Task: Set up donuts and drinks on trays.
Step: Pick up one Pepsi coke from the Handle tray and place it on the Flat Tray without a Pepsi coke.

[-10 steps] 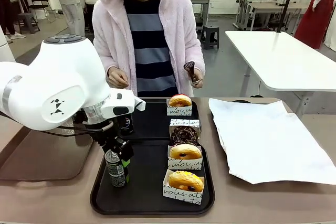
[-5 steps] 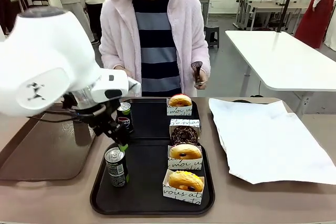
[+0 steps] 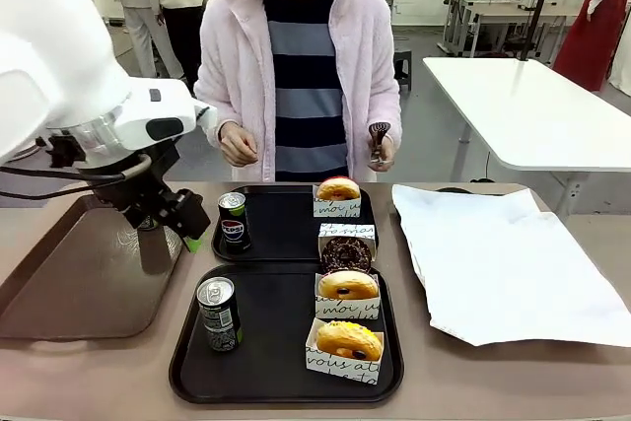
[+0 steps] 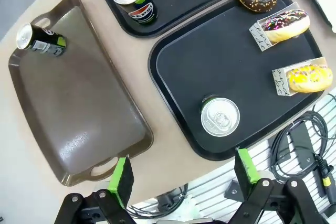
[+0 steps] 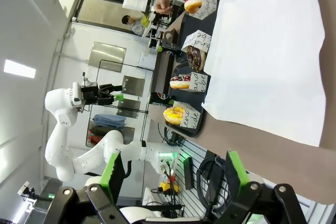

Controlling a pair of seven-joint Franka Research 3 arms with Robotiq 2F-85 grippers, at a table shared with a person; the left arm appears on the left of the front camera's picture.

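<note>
**Two trays, four donuts, three cans**

Two black trays sit end to end: the near tray (image 3: pixel 197 367) and the far tray (image 3: pixel 286 234). Four donuts in white script-printed sleeves run along their right side — a yellow-iced donut (image 3: pixel 347 340) and a chocolate-topped glazed donut (image 3: pixel 347 286) on the near tray, a chocolate-sprinkled donut (image 3: pixel 346 253) at the seam between trays, and a red-iced donut (image 3: pixel 338 190) on the far tray. The cursive on the sleeves is only partly legible; "moi" can be made out.

Three cans: a Pepsi can (image 3: pixel 233 220) upright at the far tray's left edge, a green-marked can (image 3: pixel 219 314) upright on the near tray's left half, and a third can (image 4: pixel 40 39) standing upright in a corner of the long brown tray (image 4: pixel 79 119).

The left gripper (image 4: pixel 181 174) hangs above the table with fingers spread wide, holding nothing. The right gripper (image 5: pixel 170 177) is likewise spread and empty, beside the white paper sheet (image 3: pixel 503 263).

The near tray's middle is bare.
</note>
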